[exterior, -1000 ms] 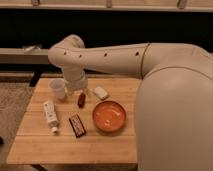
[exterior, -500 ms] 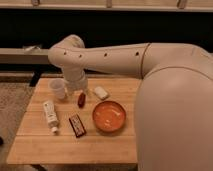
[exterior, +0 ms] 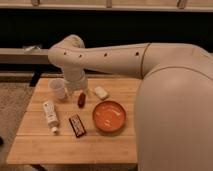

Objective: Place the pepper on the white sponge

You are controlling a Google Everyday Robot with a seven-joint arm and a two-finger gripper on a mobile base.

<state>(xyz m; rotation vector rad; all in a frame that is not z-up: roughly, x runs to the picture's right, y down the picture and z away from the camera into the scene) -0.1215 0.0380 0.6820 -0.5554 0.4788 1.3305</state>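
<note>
A wooden bench point(exterior: 120, 145) stands before a dark wall, its front strip bare, with the orange bowl point(exterior: 109, 116) to the right of the hand point(exterior: 80, 92) and nearer the front edge. The white sponge point(exterior: 101, 92) lies just right of the hand. The small, glossy, dark red pepper point(exterior: 81, 100) sits directly beneath it, and I cannot tell the hand's state.

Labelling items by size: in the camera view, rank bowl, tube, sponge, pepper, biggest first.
1. bowl
2. tube
3. sponge and pepper, too alike to rank.
The gripper sits just above the pepper.
</note>
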